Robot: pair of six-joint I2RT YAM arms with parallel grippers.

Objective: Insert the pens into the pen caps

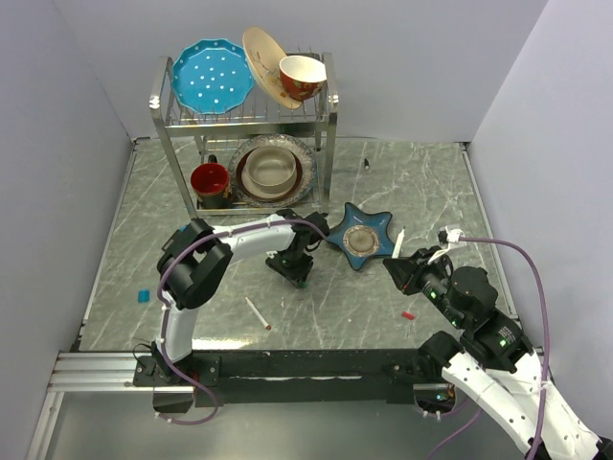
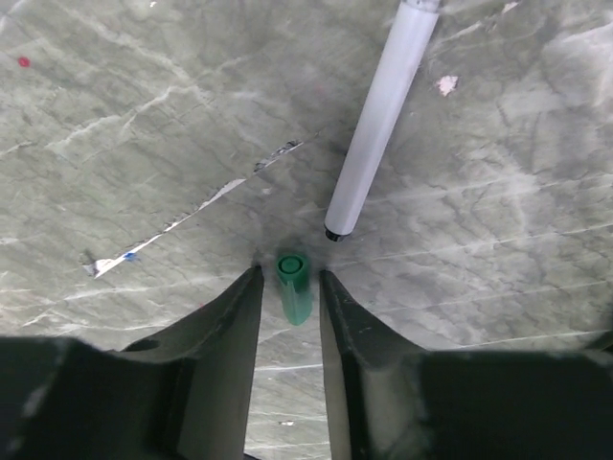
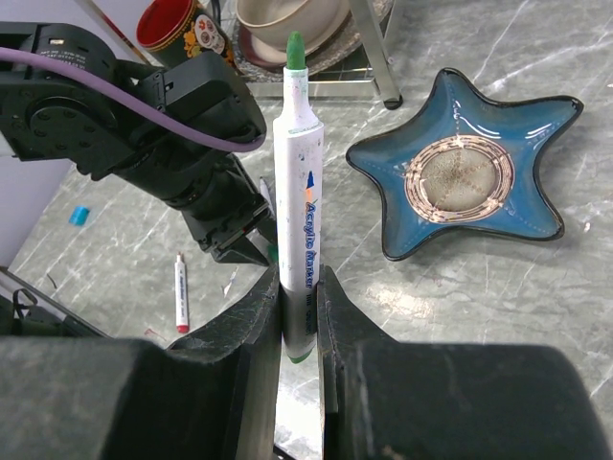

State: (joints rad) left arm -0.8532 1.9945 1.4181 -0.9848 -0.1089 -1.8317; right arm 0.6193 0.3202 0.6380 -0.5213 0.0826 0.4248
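Left fingers [image 2: 225, 331] are low over the bench [image 1: 431, 187] at mid-table. They are apart, one on each side of a green cap [image 2: 294, 286]. A narrow gap shows on both sides of the cap, so it is straddled, not clamped. Just beyond it, a white barrel [image 2: 378, 125] with a dark end points toward the cap, near but apart. Cannot tell whether that barrel lies on the bench or hangs above it.

Right fingers [image 3: 251, 331] are pressed tight on a green-tipped pen [image 3: 298, 144], gripping its lower barrel. The pen is upright and off the bench, with its bare green tip on top. It is held right of centre, near a blue star dish [image 3: 383, 158].

A red-ended pen [image 1: 257, 313] lies flat on the bench toward the front edge, left of centre. A red cap [image 1: 408, 314] lies on the bench by the right arm. A blue cap [image 1: 144, 295] sits far left, well apart from the rest. A dish rack [image 1: 330, 125] stands at the back.
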